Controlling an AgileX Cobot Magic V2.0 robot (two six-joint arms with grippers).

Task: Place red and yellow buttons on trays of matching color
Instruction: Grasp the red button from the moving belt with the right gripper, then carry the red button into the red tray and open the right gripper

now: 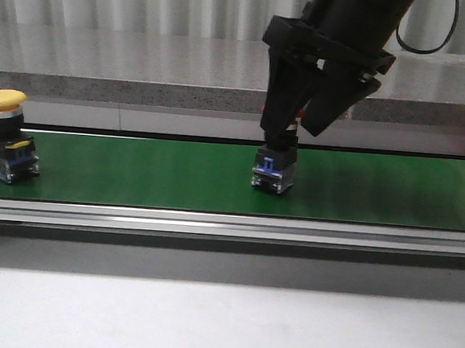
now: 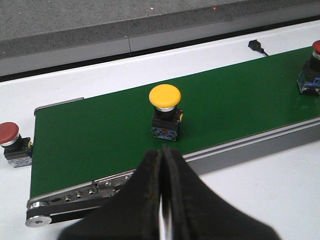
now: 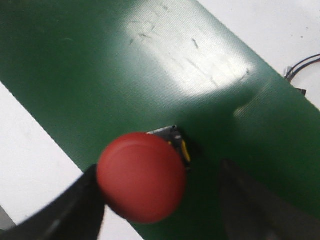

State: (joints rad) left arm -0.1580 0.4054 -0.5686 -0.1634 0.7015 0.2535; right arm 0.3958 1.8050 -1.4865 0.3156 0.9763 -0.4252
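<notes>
A red button (image 1: 275, 169) stands upright mid-belt on the green conveyor (image 1: 136, 174). My right gripper (image 1: 290, 132) hangs over it, open, with a finger on each side. In the right wrist view the red cap (image 3: 141, 176) sits between the fingers, against one finger (image 3: 82, 202) and apart from the other. A yellow button (image 1: 2, 133) stands at the belt's left end, also seen in the left wrist view as the yellow button (image 2: 165, 111). My left gripper (image 2: 162, 156) is shut on nothing, short of the belt's near rail. No trays are in view.
A second red button (image 2: 12, 144) sits on the white table just off the belt's end. The mid-belt red button (image 2: 310, 74) shows at the edge of the left wrist view, on the belt. A metal rail (image 1: 228, 224) runs along the belt's front. A grey ledge (image 1: 144, 62) lies behind.
</notes>
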